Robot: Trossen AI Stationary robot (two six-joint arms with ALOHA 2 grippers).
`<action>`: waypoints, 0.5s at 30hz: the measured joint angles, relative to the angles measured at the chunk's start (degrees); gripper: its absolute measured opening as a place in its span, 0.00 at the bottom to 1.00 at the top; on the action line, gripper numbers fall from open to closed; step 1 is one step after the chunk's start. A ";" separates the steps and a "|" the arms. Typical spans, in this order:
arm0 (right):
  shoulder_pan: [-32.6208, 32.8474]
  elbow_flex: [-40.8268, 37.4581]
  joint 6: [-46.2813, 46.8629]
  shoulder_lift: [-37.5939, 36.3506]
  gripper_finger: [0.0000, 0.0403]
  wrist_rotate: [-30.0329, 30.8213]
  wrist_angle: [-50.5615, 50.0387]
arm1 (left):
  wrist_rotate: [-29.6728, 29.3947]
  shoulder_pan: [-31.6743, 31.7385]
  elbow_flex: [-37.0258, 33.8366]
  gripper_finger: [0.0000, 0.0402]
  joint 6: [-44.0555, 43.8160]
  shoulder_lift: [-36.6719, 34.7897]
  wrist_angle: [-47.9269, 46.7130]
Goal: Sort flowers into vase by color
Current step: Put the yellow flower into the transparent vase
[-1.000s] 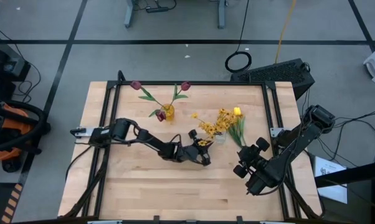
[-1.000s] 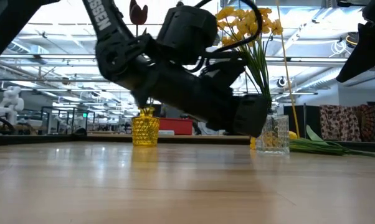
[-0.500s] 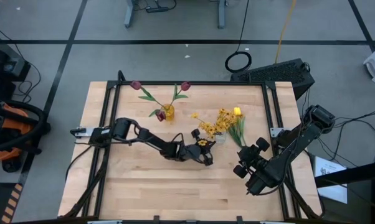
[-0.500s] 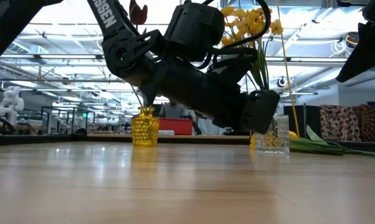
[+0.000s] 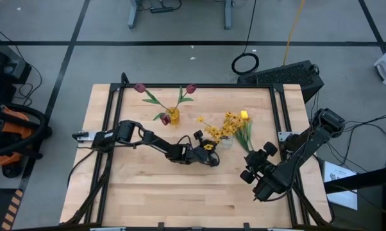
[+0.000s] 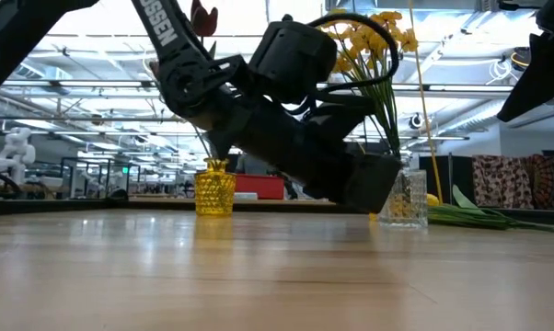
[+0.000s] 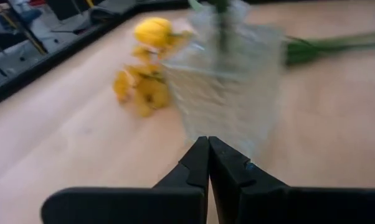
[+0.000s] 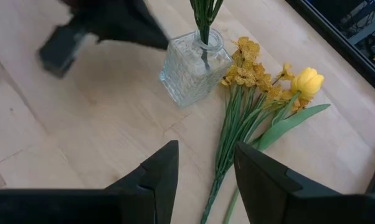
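So here's where we're at. Our left gripper (image 5: pixel 213 160) sits just at 7 o'clock of the clear glass vase (image 5: pixel 226 142), fingers pinched together with nothing between them. In the left wrist view the two tips meet right in front of the glass, so our guess is it's empty-handed because a stem just went in.

That vase already carries a spray of small yellow blossoms (image 5: pixel 220 128), leaning out toward 10 o'clock. More yellow stuff lies flat on the table (image 5: pixel 142 192) at 3 o'clock of the vase: the yellow tulip (image 8: pixel 307 81) and another yellow spray (image 8: pixel 250 71), stems side by side. Makes sense they're parked next to the clear vase, since that looks like the yellow one.

The three dark-red tulips (image 5: pixel 190 89) are all up in the small amber vase (image 5: pixel 173 115), well apart at 10 o'clock from the clear one. So red looks done to us.

Our right gripper (image 8: pixel 203 180) hangs at 4 o'clock of the loose flowers, fingers spread and holding nothing, pointed at their stems.
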 joint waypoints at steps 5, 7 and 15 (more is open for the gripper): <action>0.00 0.00 -0.01 0.00 0.36 0.02 0.13 | 2.34 0.93 -0.02 0.03 -0.01 0.00 1.64; 0.00 0.00 -0.04 0.00 0.36 0.02 0.13 | 4.58 0.99 -0.02 0.03 0.13 0.00 2.55; 0.00 0.00 -0.11 0.00 0.36 0.03 0.16 | 6.41 1.04 -0.02 0.03 0.42 0.00 3.15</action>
